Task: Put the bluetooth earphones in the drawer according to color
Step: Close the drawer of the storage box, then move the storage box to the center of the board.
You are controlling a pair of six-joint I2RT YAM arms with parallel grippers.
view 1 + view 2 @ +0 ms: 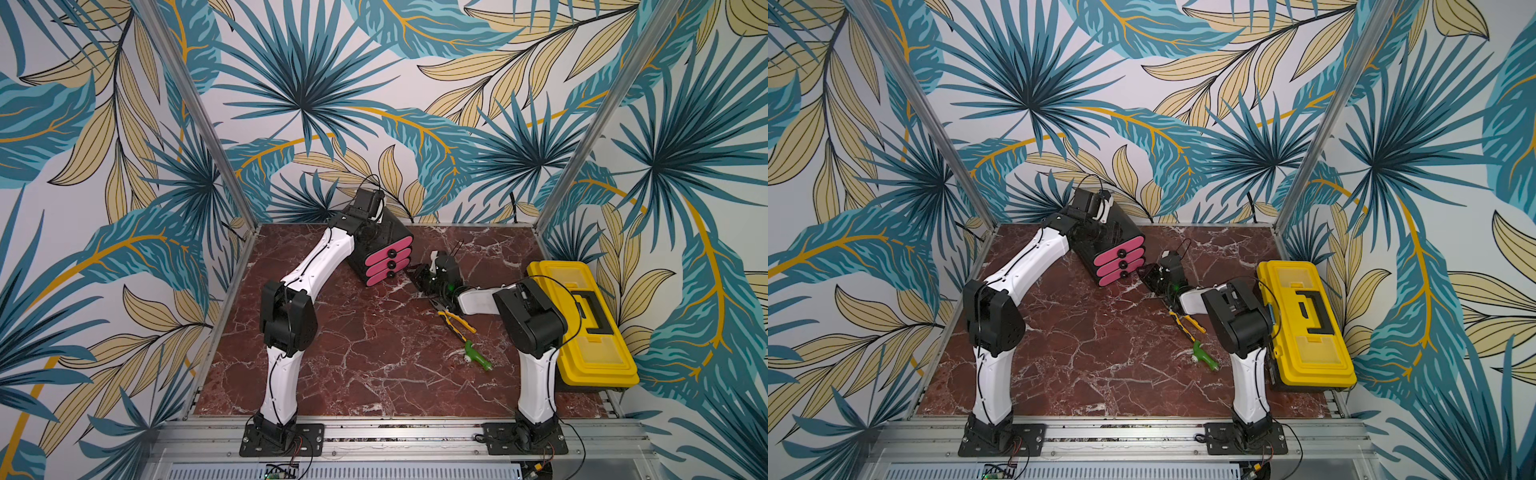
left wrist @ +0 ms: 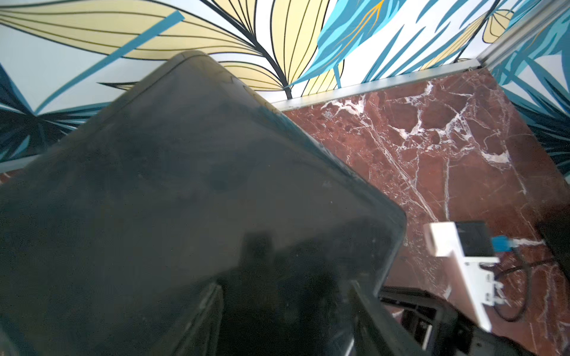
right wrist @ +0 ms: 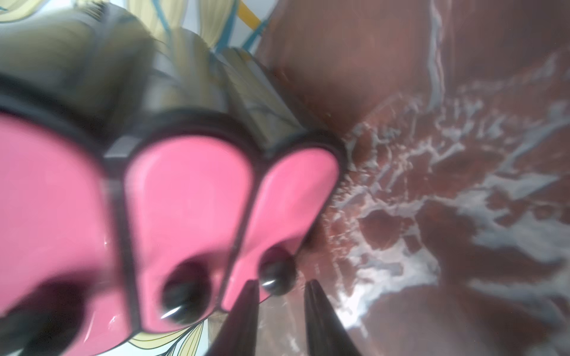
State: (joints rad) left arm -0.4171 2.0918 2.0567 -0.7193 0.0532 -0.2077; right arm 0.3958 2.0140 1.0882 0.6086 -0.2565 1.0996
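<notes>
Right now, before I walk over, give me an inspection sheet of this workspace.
Surface: red marble table.
Job's things: black cabinet at the back, three pink drawers all shut; earphones, nothing seen.
Clutter: pliers, green tool, yellow toolbox, all near the right arm.
Grippers: left gripper over the cabinet's top, jaws apart; right gripper at the bottom knob, jaws slightly apart, not gripping.
Cables: black cable loops from the right arm over the toolbox.
Surroundings: leaf-print walls, metal frame posts.
</notes>
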